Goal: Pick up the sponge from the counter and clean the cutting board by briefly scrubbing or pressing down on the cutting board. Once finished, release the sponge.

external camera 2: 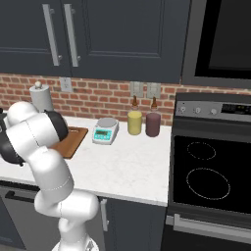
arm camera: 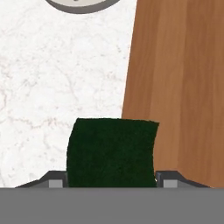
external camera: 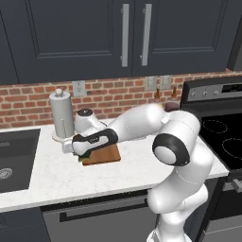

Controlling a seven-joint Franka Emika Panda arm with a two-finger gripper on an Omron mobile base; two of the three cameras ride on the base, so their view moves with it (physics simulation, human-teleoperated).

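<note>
In the hand view the dark green sponge [arm camera: 112, 153] sits between my two finger tips, which press against its sides at the bottom of the picture. My gripper [arm camera: 111, 180] is shut on the sponge. The sponge's right part overlaps the left edge of the reddish-brown cutting board [arm camera: 179, 87], and its left part hangs over the white marbled counter [arm camera: 57, 74]. From the left base view the gripper [external camera: 81, 156] is low at the board's left end [external camera: 106, 153], with a sliver of sponge [external camera: 86, 160] under it. The arm hides most of the board [external camera 2: 72, 139] in the right base view.
A paper towel roll [external camera: 61, 116] stands just behind the board. The sink [external camera: 14, 158] lies to the left. A white-teal scale [external camera 2: 105, 131], a yellow bottle [external camera 2: 135, 122], a dark bottle [external camera 2: 153, 123] and the stove [external camera 2: 211, 166] are to the right.
</note>
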